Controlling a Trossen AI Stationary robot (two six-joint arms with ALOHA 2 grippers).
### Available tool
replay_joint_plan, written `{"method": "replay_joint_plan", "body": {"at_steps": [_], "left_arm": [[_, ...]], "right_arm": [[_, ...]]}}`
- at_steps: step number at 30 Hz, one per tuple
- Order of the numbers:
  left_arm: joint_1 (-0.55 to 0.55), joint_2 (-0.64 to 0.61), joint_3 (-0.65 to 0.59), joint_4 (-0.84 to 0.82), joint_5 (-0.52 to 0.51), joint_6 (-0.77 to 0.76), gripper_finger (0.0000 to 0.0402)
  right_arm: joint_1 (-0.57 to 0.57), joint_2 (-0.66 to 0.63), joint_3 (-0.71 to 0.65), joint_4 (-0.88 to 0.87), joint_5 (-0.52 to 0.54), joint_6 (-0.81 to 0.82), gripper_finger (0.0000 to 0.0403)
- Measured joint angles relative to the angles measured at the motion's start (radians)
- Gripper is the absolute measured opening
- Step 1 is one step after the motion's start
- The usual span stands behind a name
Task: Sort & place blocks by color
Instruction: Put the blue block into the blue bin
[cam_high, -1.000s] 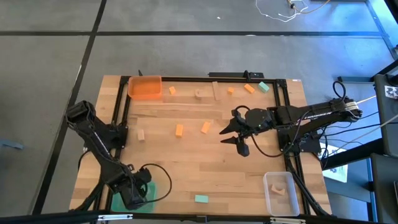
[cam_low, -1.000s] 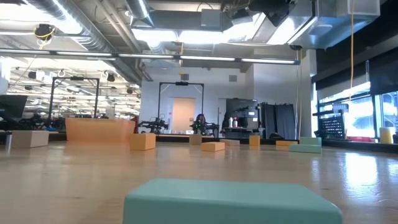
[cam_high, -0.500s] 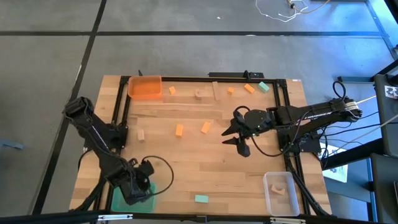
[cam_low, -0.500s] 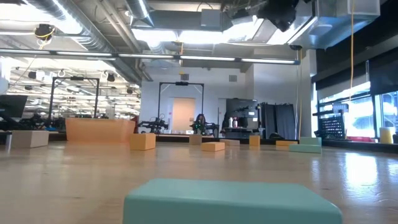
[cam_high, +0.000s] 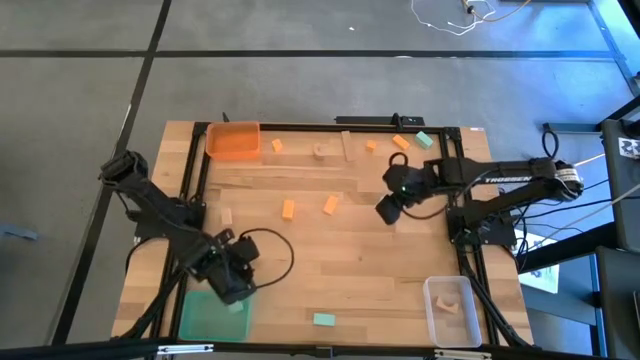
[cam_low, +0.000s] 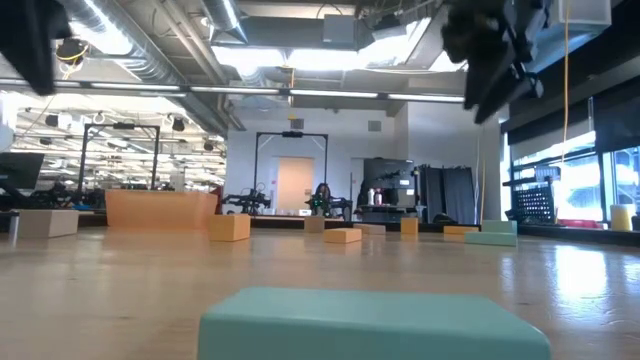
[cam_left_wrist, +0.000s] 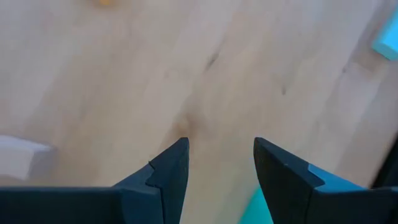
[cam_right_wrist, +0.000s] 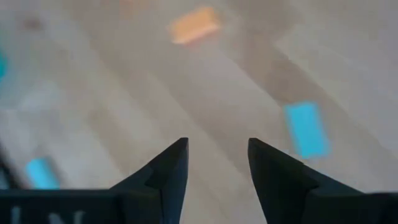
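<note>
Small blocks lie scattered on the wooden table. Orange ones (cam_high: 288, 209) (cam_high: 331, 205) sit mid-table, with more orange (cam_high: 401, 142), teal (cam_high: 424, 139) and pale wood (cam_high: 320, 151) blocks along the far edge. One teal block (cam_high: 323, 320) lies at the near edge, close in the low view (cam_low: 365, 320). My left gripper (cam_high: 232, 275) hovers open at the green tray's far edge, over bare wood (cam_left_wrist: 217, 162). My right gripper (cam_high: 388, 208) hangs open above the table, right of the mid-table orange blocks (cam_right_wrist: 214, 158).
The orange tray (cam_high: 233, 140) stands at the far left corner and the green tray (cam_high: 205, 318) at the near left. The clear tray (cam_high: 450, 312) at the near right holds a wood block. Another wood block (cam_high: 227, 216) lies by the left arm. Bare wood spans the table's middle.
My left gripper has moved from over the green tray toward the far edge and a little right, and now hangs over bare table. My right arm has drawn back toward the far right, and its gripper has turned and tipped. No block has moved.
</note>
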Motion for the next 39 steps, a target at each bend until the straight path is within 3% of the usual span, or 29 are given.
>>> {"method": "replay_joint_plan", "body": {"at_steps": [6,14,25,39], "left_arm": [[0.073,0.000,0.000,0.000,0.008,0.114,0.0171],[0.110,0.000,0.000,0.004,0.018,0.183,0.0171],[0.110,0.000,0.000,0.005,0.089,0.185,0.0171],[0.110,0.000,0.000,0.009,0.101,0.158,0.0171]], "right_arm": [[-0.104,0.044,0.000,-0.140,0.005,-0.115,0.0159],[-0.154,0.245,0.000,-0.143,0.007,-0.419,0.0158],[-0.218,0.472,0.000,-0.132,-0.059,-0.498,0.0158],[-0.256,0.552,0.002,-0.074,-0.077,-0.575,0.0158]]}}
